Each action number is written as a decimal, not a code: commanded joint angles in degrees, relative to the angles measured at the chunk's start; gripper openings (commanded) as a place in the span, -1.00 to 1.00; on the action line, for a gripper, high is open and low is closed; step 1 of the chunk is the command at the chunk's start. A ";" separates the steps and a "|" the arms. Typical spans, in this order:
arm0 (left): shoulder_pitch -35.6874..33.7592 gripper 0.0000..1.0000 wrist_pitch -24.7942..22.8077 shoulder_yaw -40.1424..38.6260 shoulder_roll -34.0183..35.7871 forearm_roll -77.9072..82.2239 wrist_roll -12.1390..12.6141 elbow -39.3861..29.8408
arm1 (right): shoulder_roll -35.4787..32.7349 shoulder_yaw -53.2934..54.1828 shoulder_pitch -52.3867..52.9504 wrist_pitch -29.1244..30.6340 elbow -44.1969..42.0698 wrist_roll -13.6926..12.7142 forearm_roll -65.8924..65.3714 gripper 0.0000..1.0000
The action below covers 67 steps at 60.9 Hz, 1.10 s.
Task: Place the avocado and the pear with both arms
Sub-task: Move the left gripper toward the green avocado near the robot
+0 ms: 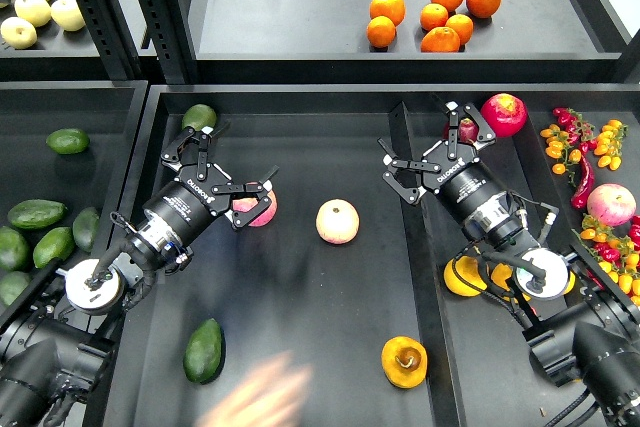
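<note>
Centrally, a black tray (330, 347) fills most of the view, flanked by a left tray (60, 107) and a right tray (520, 162); a shelf (290, 17) runs along the far side. Left arm (150, 232) enters from the near left and reaches into the middle tray; its left gripper (228, 172) stands wide open, holding nothing, with one finger beside a pink apple (258, 209). Right arm (500, 222) enters from the near right over the divider; its right gripper (432, 147) is likewise spread wide and empty, near a dark red fruit (464, 130) and a red pomegranate (503, 114). Second apple (337, 221) lies at the middle of the tray, apart from both grippers. Avocado (204, 350) lies on the near left of the middle tray, well apart from the left gripper. Pear (404, 361) rests on the near right of the same tray, stem visible, well apart from the right gripper. A blurred human hand is at the near edge between avocado and pear. Further avocados (38, 214) lie in the left tray, oranges (435, 17) and pale yellow fruit (35, 12) on the shelf, and small tomatoes and chillies (580, 147) at the far right.
</note>
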 commanded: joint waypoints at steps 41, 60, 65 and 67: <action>-1.67 0.99 0.00 0.00 0.00 -0.09 3.16 -0.08 | 0.00 0.08 -0.09 0.00 0.17 0.17 0.00 0.99; -11.16 0.97 0.00 7.28 6.75 -3.33 5.59 -0.08 | 0.00 0.08 -0.09 0.00 0.09 0.09 0.00 0.99; -13.10 0.97 0.00 12.73 11.86 -5.62 5.59 -0.52 | 0.00 0.08 -0.18 0.00 0.09 0.00 0.00 0.99; -14.06 0.97 0.00 16.24 14.49 -6.68 5.59 -0.87 | 0.00 0.08 -0.18 0.00 0.00 -0.09 0.00 0.99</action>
